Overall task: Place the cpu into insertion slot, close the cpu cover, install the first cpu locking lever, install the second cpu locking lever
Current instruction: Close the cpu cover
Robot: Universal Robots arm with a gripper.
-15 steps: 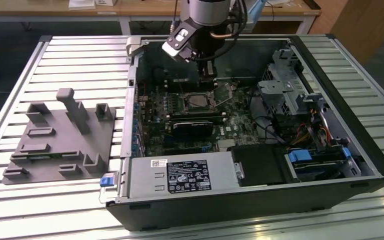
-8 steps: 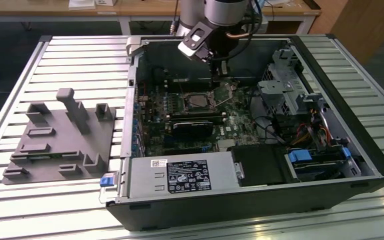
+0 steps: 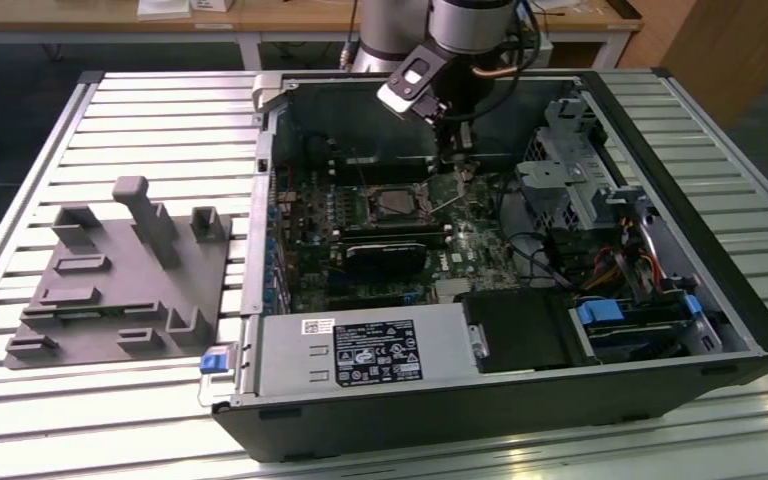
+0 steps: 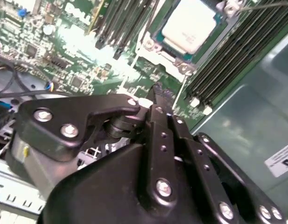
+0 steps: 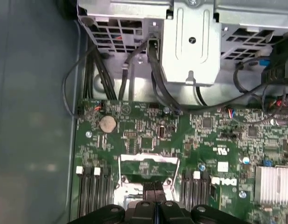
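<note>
Gripper (image 5: 155, 186) closed narrow, nothing held. Cpu (image 4: 188, 25) seated in insertion slot (image 4: 156, 33) just ahead. Cpu cover (image 5: 148, 161) judged thin, stiff, hinged; best pushed at free edge.

A slatted metal worktop (image 3: 157, 120) carries an open black computer case (image 3: 491, 415) and, to the exterior view's left, a grey moulded fixture (image 3: 91, 290).

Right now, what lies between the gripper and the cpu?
In the second wrist view, a metal rim and bare green board separate gripper from cpu.
</note>
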